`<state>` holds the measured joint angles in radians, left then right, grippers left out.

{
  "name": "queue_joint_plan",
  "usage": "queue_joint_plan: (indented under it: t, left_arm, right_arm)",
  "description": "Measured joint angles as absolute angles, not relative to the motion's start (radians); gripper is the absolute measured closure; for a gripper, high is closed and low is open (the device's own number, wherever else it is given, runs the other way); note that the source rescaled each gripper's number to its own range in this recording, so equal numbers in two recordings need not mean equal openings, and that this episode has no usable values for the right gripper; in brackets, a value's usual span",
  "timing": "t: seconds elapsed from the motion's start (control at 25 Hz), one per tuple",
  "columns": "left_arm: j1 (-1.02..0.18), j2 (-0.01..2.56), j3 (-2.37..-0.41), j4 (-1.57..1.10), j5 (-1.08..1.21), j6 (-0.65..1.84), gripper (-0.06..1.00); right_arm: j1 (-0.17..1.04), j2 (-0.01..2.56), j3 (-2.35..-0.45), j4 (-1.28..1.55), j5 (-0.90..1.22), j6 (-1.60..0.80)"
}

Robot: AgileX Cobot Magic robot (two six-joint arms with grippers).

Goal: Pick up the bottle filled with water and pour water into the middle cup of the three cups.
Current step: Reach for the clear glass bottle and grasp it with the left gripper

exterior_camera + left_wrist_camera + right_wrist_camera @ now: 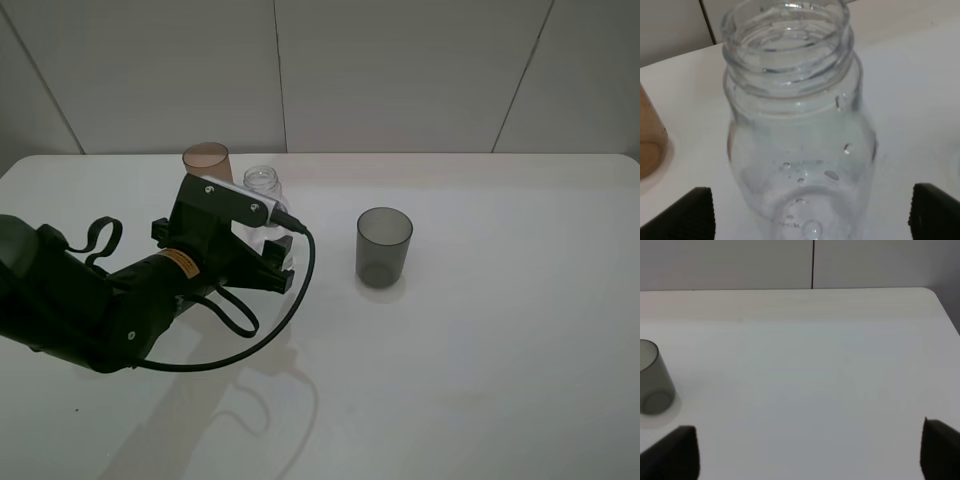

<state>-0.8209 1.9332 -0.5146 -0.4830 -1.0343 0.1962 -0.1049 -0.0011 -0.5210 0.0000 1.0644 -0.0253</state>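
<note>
Nearest you in the high view, your left arm (90,300) lies low across the counter (480,380) from the left, with a black cable (296,290) looping beside it. The left gripper (812,215) is spread wide, one fingertip on either side of the bottle (800,135), with a gap showing between each tip and the plastic. The bottle stands upright on the counter, uncapped, droplets on its wall; you cannot tell the water level. Your right gripper (810,452) is spread wide too, holding nothing, with the grey cup (652,377) ahead of it and off to one side. That cup stands upright, well apart from the bottle on its right. Farthest back, just behind the bottle to its left, the amber cup (207,158) stands upright near the counter's rear edge.
</note>
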Motion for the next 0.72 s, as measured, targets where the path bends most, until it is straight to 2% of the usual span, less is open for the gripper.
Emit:
queue_joint_plan:
  t: [0.36, 0.72]
  left_arm:
    - [-0.822, 2.031, -0.515, -0.475, -1.185, 0.171, -0.06]
    - [-0.822, 2.086, -0.528, -0.475, -1.202, 0.146, -0.06]
  right_arm:
    - [-0.105, -0.001, -0.521, 0.0, 1.064, -0.025]
    - [-0.105, -0.001, -0.521, 0.0, 1.064, -0.025]
